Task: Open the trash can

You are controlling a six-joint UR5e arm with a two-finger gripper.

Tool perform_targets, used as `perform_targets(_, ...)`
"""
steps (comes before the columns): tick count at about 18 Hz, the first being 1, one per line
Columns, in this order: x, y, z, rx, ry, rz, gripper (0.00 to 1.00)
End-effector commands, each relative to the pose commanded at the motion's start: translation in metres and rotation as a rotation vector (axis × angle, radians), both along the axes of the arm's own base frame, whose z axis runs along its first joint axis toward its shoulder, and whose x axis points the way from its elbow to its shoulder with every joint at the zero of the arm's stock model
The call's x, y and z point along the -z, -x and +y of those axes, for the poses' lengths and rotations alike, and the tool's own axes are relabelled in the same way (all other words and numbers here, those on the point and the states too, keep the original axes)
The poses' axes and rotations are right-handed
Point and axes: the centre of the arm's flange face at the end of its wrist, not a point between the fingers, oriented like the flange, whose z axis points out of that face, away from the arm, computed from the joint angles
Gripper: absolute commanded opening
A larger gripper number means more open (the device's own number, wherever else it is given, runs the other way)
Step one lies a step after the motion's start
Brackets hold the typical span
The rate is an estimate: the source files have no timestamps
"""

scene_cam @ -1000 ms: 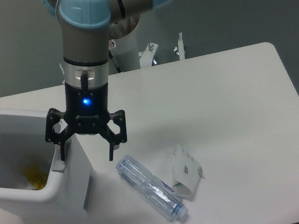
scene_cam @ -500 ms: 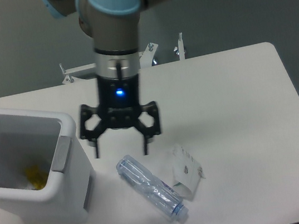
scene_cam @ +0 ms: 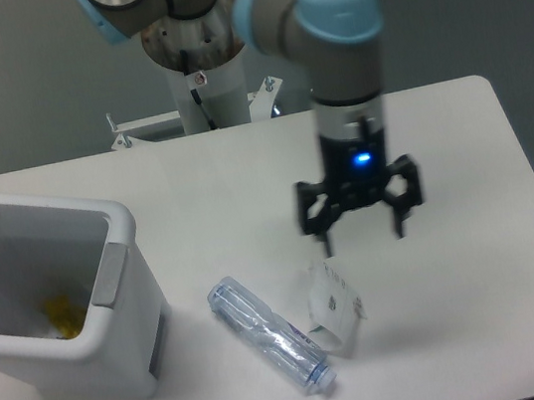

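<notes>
White tabletop [scene_cam: 243,173] against a grey wall: the trash can [scene_cam: 117,338] stands at the table's 9 o'clock edge with its top open, the grey push tab [scene_cam: 107,275] on its right rim and something yellow [scene_cam: 61,313] inside. At the can's 4 o'clock lies a clear plastic bottle [scene_cam: 270,334], a white packet [scene_cam: 333,306] just beside it. Farther toward 3 o'clock, the gripper [scene_cam: 363,237] hangs above the table, fingers spread apart, holding nothing.
</notes>
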Motion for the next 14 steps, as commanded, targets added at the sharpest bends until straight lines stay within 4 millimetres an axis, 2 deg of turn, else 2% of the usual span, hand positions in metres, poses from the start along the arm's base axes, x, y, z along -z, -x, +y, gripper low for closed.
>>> perform_targets(2, 0.005, 0.016, -0.017, 0.025, 0.032, 0.02, 1.0)
perform_targets(6, 0.019, 0.048, -0.024, 0.157, 0.2, 0.081, 1.0)
perform_targets(10, 0.026, 0.038, -0.011, 0.329, 0.274, 0.102, 1.0)
perform_targets(14, 0.024, 0.042, -0.014, 0.401, 0.314, 0.075, 1.0)
